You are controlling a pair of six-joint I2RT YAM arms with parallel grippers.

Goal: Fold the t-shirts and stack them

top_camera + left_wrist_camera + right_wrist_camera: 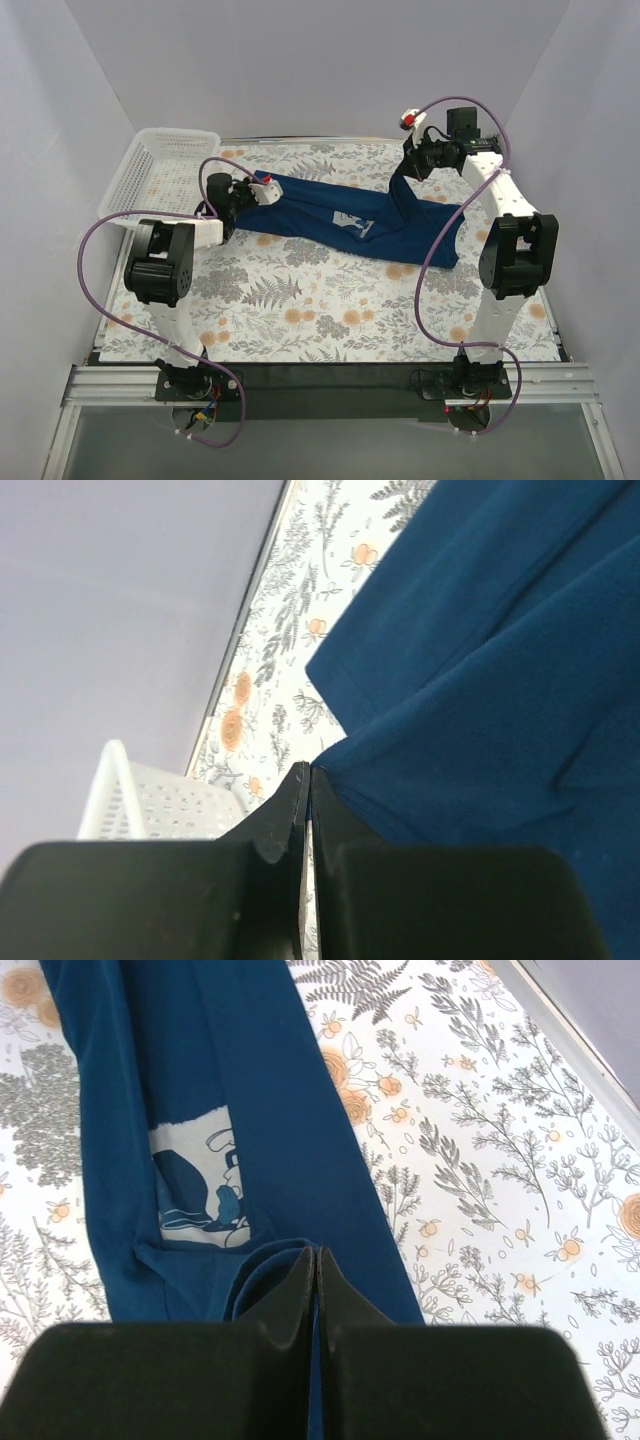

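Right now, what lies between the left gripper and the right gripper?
The navy t-shirt, stretched from left gripper to right gripper, both shut on it; the top external view shows this.

Navy t-shirt (300, 212) (pale chest graphic up) lies stretched long, rumpled.

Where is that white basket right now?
In the top view, the white basket sits at the table's far left corner, just beyond the left gripper, which holds one end of the navy t-shirt.

surface: floral-print table (300, 320) | on it: navy t-shirt (320, 215) stretched across far half | white basket (140, 160) far-left corner
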